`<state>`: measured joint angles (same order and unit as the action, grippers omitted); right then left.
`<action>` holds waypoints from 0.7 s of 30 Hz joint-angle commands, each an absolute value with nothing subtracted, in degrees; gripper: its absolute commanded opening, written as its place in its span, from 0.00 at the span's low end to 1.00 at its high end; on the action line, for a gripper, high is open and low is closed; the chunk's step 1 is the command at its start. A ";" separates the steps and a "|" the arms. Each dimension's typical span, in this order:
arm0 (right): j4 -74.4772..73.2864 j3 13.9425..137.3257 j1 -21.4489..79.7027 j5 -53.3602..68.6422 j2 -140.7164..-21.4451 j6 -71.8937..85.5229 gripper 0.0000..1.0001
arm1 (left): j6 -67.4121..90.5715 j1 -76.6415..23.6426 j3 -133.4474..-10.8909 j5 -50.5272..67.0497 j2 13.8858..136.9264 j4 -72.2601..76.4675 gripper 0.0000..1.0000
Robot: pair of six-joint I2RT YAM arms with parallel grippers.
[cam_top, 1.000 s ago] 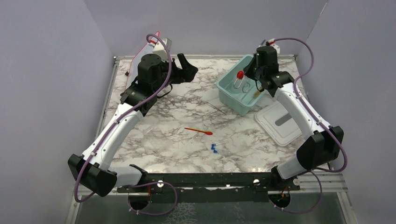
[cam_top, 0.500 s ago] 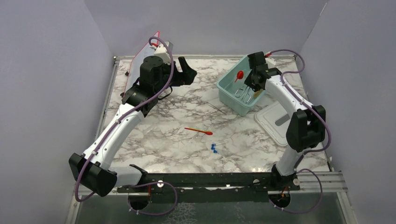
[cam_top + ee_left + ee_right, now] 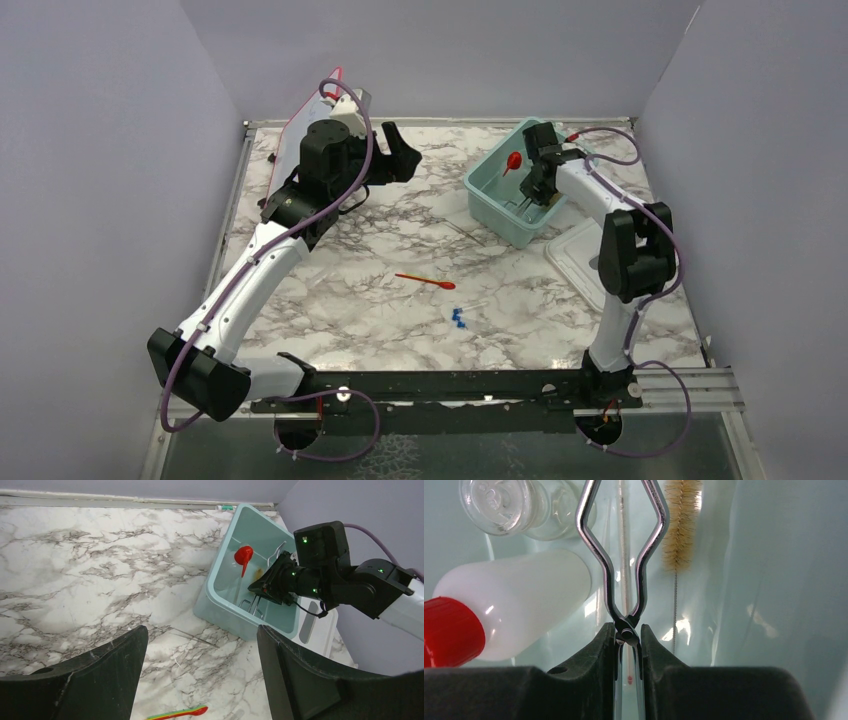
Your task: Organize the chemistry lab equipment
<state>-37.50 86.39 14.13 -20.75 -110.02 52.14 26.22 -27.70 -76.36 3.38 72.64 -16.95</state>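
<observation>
My right gripper reaches down into the pale teal tub and is shut on the metal tongs at their pivot. In the tub also lie the tan-bristled brush and the clear glass vessel. The red-orange spatula and the blue-capped tubes lie on the marble in the middle. My left gripper is open and empty, held above the back left of the table, and its wrist view looks toward the tub.
A white bottle with a red cap lies in the tub. The white lid lies to the right of the tub. The pink-edged whiteboard leans at the back left. A thin rod lies by the tub's near wall.
My right arm has folded up and its gripper has gone lower into the tub with the tongs. The left arm has hardly moved.
</observation>
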 commanded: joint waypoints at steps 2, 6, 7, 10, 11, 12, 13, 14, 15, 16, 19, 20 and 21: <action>-37.02 89.41 13.59 -20.96 -113.14 55.58 0.11 | 24.43 -27.50 -76.29 2.25 72.96 -16.93 0.83; -36.92 89.11 13.40 -21.02 -113.97 56.68 0.11 | 24.11 -27.51 -76.67 1.24 73.11 -17.88 0.83; -36.68 88.85 13.39 -21.02 -113.87 56.87 0.12 | 23.83 -27.51 -76.86 0.97 73.04 -18.18 0.83; -36.40 88.30 13.37 -20.47 -113.67 57.29 0.19 | 23.00 -27.51 -77.58 0.45 73.09 -19.16 0.83; -36.38 88.25 13.40 -20.07 -113.77 57.38 0.22 | 22.80 -27.51 -77.82 0.44 73.10 -19.30 0.83; -36.39 88.18 13.41 -19.78 -113.73 57.31 0.26 | 22.69 -27.51 -78.01 0.44 73.12 -19.29 0.83; -36.51 88.16 13.37 -19.50 -113.75 57.23 0.28 | 22.69 -27.51 -78.18 0.44 73.10 -19.41 0.83; -36.58 88.08 13.37 -19.43 -113.63 57.22 0.31 | 22.64 -27.51 -78.34 0.44 73.11 -19.38 0.83; -36.64 87.90 13.36 -19.43 -113.52 57.22 0.34 | 22.62 -27.51 -78.39 0.44 73.08 -19.46 0.83; -36.65 87.75 13.36 -19.49 -113.17 57.07 0.36 | 22.59 -27.51 -78.41 0.44 72.99 -19.49 0.83; -36.52 87.09 13.37 -20.23 -112.09 56.70 0.41 | 22.55 -27.51 -78.29 0.44 72.82 -19.60 0.83; -36.56 86.91 13.37 -20.56 -111.68 56.62 0.41 | 22.55 -27.51 -78.23 0.44 72.77 -19.68 0.83; -36.61 86.85 13.38 -20.91 -111.25 56.46 0.41 | 22.51 -27.51 -78.22 0.44 72.67 -19.69 0.83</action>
<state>-37.06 87.68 13.76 -19.84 -113.71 56.10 23.44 -27.70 -76.40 1.83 73.12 -19.49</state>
